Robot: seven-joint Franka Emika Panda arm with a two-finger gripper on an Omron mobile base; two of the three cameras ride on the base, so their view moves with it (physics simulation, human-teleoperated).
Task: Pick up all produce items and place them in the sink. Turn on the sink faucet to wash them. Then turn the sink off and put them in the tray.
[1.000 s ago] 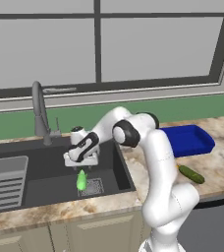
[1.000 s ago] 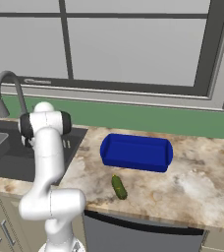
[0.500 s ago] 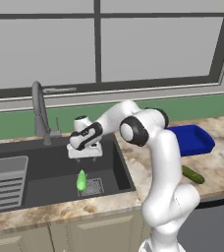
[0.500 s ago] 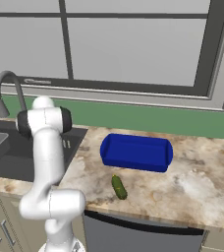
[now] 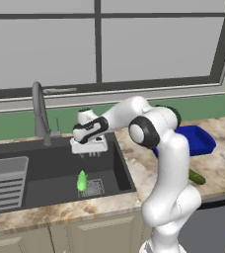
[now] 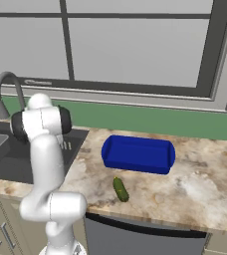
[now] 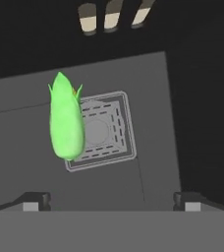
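— Marble counter (image 6: pixel 195 184) holds the olive vegetable (image 6: pixel 120 189) — why there?
— Not fetched yet, I'd judge. The lime one (image 5: pixel 82 181) lies in the sink (image 5: pixel 50 168) beside the drain grate (image 7: pixel 104 132) — gripper (image 5: pixel 89 148) above it, jaws spread, holding nothing.

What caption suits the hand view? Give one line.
Open claw above the sink, lime-green vegetable lying beside the drain grate.

A shallow deep-blue rectangular tray (image 6: pixel 138 154) sits on the speckled beige stone counter (image 6: pixel 195 184). A dark olive-green elongated vegetable (image 6: pixel 120 189) lies near it, toward the counter's front edge. At left, a dark grey gooseneck faucet (image 6: pixel 6 92) arches over the dark sink basin (image 6: pixel 6 162).
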